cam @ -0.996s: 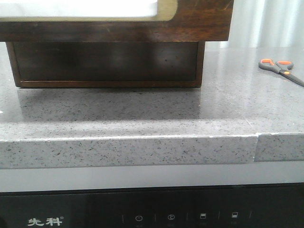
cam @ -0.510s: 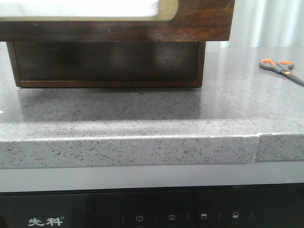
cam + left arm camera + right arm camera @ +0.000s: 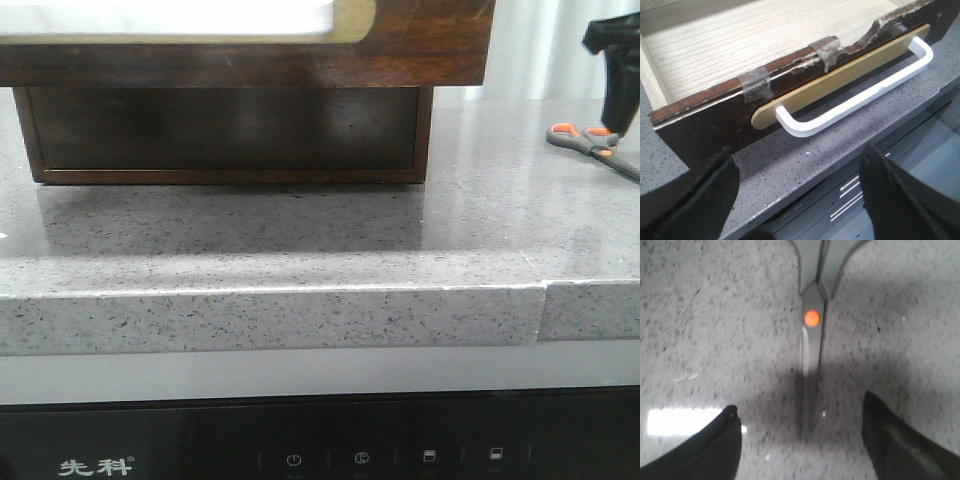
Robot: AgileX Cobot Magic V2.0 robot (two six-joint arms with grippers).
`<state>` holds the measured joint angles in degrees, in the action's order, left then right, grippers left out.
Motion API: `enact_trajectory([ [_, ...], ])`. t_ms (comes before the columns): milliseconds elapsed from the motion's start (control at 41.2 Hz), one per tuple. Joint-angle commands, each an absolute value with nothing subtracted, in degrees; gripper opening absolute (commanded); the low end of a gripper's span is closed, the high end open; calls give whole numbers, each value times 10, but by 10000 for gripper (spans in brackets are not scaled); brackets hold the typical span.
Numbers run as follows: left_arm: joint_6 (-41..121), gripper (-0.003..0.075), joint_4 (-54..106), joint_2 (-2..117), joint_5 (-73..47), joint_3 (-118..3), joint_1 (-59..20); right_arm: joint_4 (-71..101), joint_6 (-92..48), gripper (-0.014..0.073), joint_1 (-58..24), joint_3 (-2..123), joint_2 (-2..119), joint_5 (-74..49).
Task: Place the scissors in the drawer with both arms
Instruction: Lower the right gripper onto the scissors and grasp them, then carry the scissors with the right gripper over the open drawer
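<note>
The scissors (image 3: pixel 588 142), with orange-and-grey loops and dark blades, lie flat on the grey counter at the far right. My right gripper (image 3: pixel 800 406) hangs open just above them. Its two black fingers stand either side of the closed blade tip (image 3: pixel 807 410), with the orange pivot (image 3: pixel 811 317) further along. In the front view the right gripper (image 3: pixel 618 90) shows as a black shape over the handle loops. The drawer (image 3: pixel 730 115) stands pulled out, its pale wood floor bare and its white handle (image 3: pixel 860 97) facing my left gripper (image 3: pixel 797 152), which is open and holds nothing.
The dark wooden cabinet (image 3: pixel 225 135) sits under the pulled-out drawer (image 3: pixel 420 45) at the back left. The speckled counter's front edge (image 3: pixel 300 315) runs across the front view, with a seam at the right. A black appliance panel (image 3: pixel 300 450) lies below.
My right gripper has come into the front view from the upper right and now hangs over the scissors. The scissors and the drawer have not moved.
</note>
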<state>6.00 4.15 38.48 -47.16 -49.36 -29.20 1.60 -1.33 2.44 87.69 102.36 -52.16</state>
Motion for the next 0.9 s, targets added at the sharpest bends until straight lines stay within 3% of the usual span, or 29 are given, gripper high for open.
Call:
enact_trajectory([
  [0,53,491,45,384,-429,-513,-296,18,-20,509,28,932,1034,-516],
  [219,53,491,45,384,-429,-513,-296,19,-20,373,28,1004,1102,-548],
  [534,53,491,45,384,-429,-513,-296,22,-20,332,28,1059,1152,-573],
  [729,53,491,45,384,-429,-513,-296,22,-20,150,29,1060,1155,-583],
  [874,53,491,45,384,-429,-513,-296,22,-20,72,29,1065,1155,-589],
])
